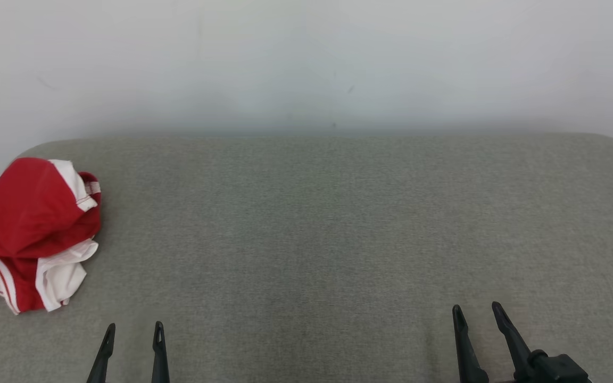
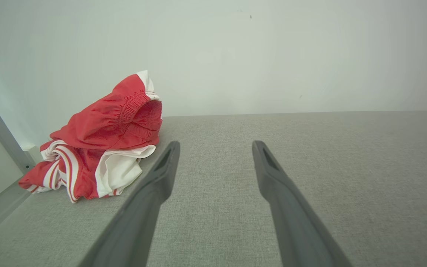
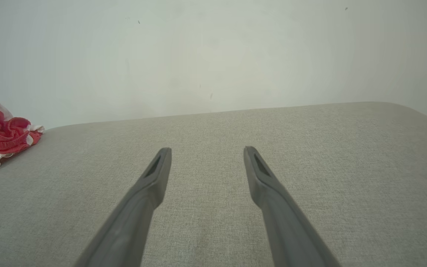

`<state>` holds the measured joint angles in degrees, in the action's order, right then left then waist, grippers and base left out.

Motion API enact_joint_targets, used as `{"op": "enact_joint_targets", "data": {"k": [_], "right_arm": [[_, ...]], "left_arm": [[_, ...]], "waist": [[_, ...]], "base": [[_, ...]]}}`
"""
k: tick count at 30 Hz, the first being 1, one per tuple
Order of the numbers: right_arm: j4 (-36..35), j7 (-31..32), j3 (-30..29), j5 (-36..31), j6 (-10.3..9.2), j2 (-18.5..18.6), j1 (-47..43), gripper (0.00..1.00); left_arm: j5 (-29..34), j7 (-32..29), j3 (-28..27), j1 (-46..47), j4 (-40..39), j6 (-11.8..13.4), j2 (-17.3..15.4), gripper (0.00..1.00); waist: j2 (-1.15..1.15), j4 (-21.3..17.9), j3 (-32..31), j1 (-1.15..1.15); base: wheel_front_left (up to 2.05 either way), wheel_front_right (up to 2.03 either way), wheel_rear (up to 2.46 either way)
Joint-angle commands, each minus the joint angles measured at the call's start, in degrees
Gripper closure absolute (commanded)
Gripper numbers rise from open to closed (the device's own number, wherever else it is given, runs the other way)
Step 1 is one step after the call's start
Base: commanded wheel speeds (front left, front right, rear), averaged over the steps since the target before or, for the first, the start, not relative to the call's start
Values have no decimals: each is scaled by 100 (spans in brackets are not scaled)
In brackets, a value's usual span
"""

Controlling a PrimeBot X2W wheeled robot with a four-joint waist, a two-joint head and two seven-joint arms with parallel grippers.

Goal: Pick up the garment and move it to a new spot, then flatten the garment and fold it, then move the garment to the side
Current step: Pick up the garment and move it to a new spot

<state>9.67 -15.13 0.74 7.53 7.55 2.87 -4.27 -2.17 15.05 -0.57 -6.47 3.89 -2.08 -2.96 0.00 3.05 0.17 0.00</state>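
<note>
Now facing a crumpled red-and-white jersey garment with striped trim (image 1: 30, 234), heaped at the left end of the grey woven padded surface (image 1: 338, 223), close to its rounded far corner and just before the pale wall (image 1: 306, 64). Looks like sports shorts, judging by the gathered elastic waistband (image 2: 139, 107) turned up on top of the heap in the left wrist view. Shows both sets of jaws spread wide and empty: left gripper (image 1: 133, 329) low at the near edge, near the heap but apart from it; right gripper (image 1: 477, 308) well apart to the right, over bare cloth. Probably handles as light, limp and a little slippery: expect sagging and unfurling on lifting, no stiffness to push against, no risk of breakage. Best taken at the thick waistband on top, or at a white-edged leg hem, where doubled layers give a firm bite. Worth avoiding a pinch of the padded cover beneath along with the cloth. Calls for the left arm first, being much the nearer, with no part of the task done yet.
</note>
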Motion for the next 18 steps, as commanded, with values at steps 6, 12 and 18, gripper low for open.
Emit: {"op": "enact_joint_targets", "data": {"k": [6,12,18], "right_arm": [[9,-4,-43,64,-12,0,-139,0],[14,-4,-23,94,-12,-1,-169,0],[29,-4,-16,128,-12,-1,-217,0]], "left_arm": [[-36,20,7,69,84,-37,11,0],[-57,20,-26,55,122,-1,11,0],[-17,20,-75,27,190,-3,11,0]], "waist": [[0,570,-39,0],[0,970,-64,0],[0,1517,-102,0]], "base": [[0,0,0],[0,0,0],[0,0,0]]}}
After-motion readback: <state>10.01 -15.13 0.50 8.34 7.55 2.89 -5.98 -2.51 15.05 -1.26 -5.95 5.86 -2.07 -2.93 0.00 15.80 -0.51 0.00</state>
